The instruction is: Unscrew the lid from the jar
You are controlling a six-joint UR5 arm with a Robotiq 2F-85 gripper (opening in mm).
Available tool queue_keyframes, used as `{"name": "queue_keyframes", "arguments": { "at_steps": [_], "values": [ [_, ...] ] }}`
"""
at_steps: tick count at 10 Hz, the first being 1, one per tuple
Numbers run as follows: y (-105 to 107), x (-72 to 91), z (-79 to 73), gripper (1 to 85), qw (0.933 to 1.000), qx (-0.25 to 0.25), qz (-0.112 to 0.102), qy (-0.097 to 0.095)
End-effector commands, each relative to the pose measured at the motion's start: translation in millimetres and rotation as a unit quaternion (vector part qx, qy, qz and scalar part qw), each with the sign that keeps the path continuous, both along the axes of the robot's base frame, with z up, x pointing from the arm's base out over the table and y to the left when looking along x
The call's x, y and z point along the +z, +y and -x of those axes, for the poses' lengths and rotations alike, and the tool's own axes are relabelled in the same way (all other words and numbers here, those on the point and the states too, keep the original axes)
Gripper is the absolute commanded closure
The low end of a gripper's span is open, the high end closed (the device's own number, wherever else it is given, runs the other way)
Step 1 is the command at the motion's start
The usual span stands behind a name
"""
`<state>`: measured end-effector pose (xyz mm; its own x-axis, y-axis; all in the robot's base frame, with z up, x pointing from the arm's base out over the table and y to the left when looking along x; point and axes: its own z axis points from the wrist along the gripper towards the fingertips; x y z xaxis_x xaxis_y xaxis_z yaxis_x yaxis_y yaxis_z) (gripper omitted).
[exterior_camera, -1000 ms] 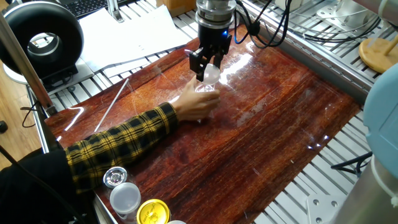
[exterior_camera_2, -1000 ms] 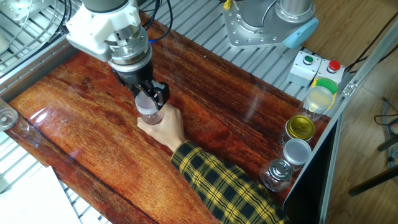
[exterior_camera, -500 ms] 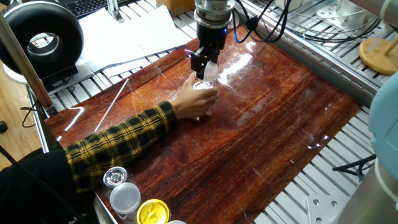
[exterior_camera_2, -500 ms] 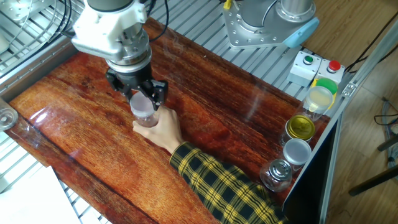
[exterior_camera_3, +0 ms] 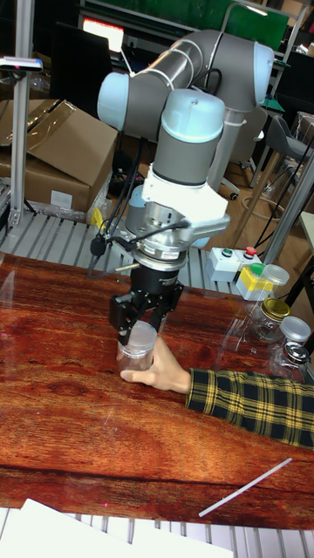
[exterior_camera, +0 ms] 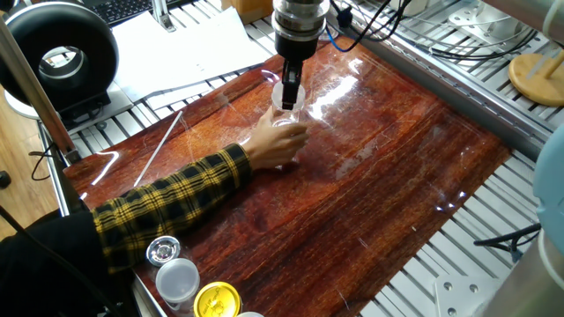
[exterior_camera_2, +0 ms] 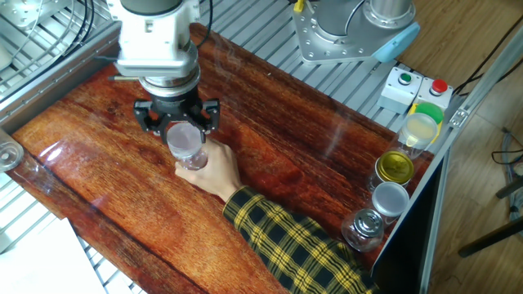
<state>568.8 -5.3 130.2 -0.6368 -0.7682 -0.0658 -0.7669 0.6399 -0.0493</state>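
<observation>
Near the middle of the wooden surface (exterior_camera: 388, 194), toward its far edge in one fixed view: the jar (exterior_camera_2: 190, 157), clear, upright, steadied from the side by a person's hand (exterior_camera_2: 214, 170) in a yellow plaid sleeve (exterior_camera_2: 286, 237); the lid (exterior_camera_2: 183, 137), translucent white, seated on top of the jar, apparently not yet off.

My end effector (exterior_camera_2: 181, 131): pinching the lid from above, a finger on either side of its rim, wrist vertical over it; in the tall fixed view the lid (exterior_camera_3: 139, 335) sits between the dark fingers with the jar (exterior_camera_3: 136, 353) just below.

Step in hand, by my judgement: turning the lid loose; best done by keeping the grip centred on the lid's axis, rotating without pressing down, and lifting only as the thread releases; the hand must hold the jar body firm or it will spin with me.

Around: the person's fingers just beside my fingers, the one thing close enough to be nipped; a thin white rod (exterior_camera: 159, 145) lying on the surface, well apart; a yellow-lidded jar (exterior_camera: 217, 301), a white-lidded jar (exterior_camera: 177, 280) and a metallic lid (exterior_camera: 163, 251) at the surface's edge, clear of the work.
</observation>
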Motion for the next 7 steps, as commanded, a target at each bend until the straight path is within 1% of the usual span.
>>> {"name": "queue_keyframes", "arguments": {
  "at_steps": [1,2,3,4,5,7],
  "values": [
    [-10.2,6.9,-7.2,48.0,0.9820,0.183,0.041,-0.021],
    [-14.5,9.9,-5.9,48.0,0.9743,0.217,0.056,-0.021],
    [-16.5,16.3,0.3,47.7,0.9704,0.232,0.064,-0.020],
    [-16.3,22.5,10.5,48.3,0.9738,0.218,0.063,-0.016],
    [-16.1,25.7,17.1,49.3,0.9771,0.204,0.058,-0.012],
    [-23.5,28.1,24.3,49.3,0.9814,0.184,0.055,-0.004]
  ]
}}
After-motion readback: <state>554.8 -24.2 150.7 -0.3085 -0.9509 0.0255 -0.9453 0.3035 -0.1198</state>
